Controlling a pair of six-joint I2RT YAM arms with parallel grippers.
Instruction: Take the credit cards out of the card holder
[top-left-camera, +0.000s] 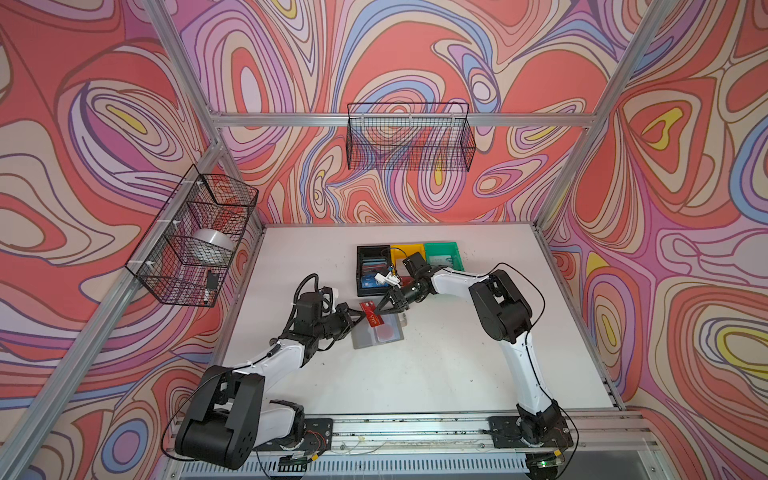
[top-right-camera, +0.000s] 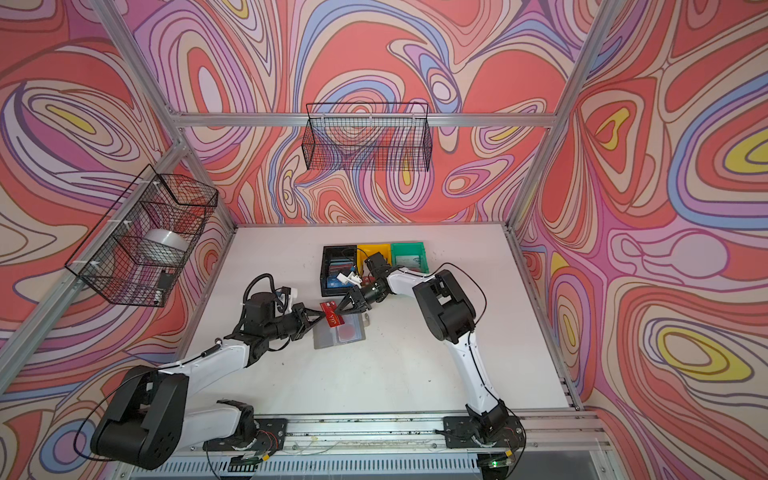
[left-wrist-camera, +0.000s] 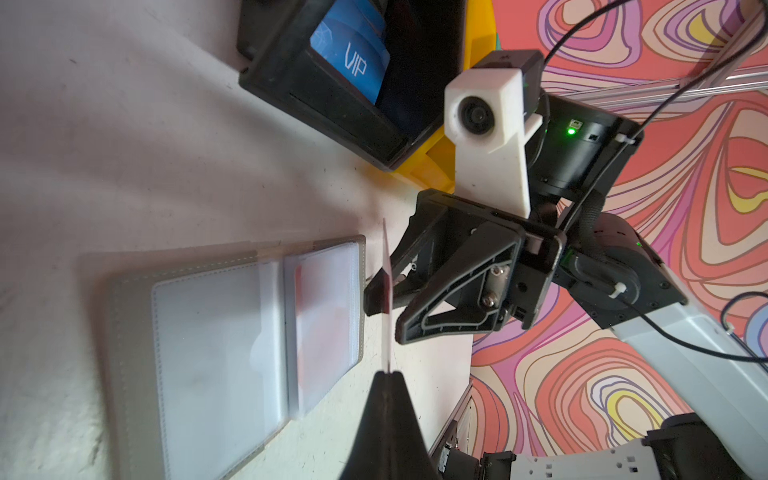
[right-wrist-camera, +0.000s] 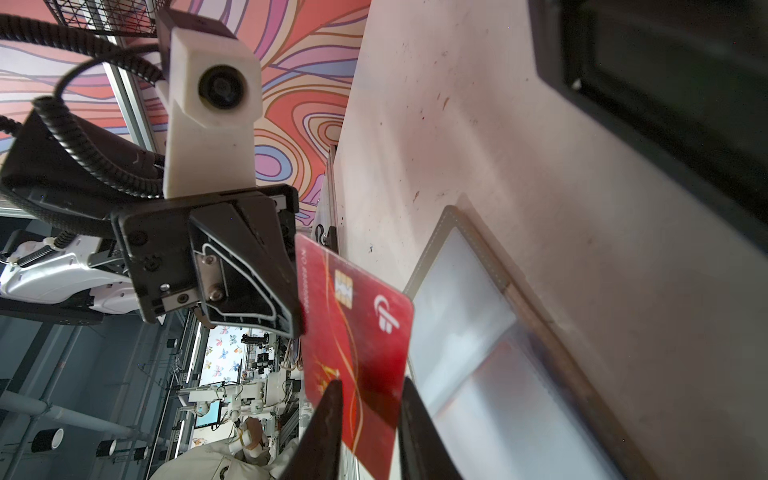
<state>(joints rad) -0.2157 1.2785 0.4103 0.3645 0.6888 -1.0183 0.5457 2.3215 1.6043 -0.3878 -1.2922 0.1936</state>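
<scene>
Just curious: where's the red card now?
The red card hangs mid-table in both top views, over the open card holder, between left gripper and right gripper.

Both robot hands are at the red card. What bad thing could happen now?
1. The left gripper pinches the red card at one edge, and the right gripper straddles it. Pulling different ways might bend or drop it.
2. It hangs close to the open card holder. If dropped, it could cover the reddish card inside.
</scene>
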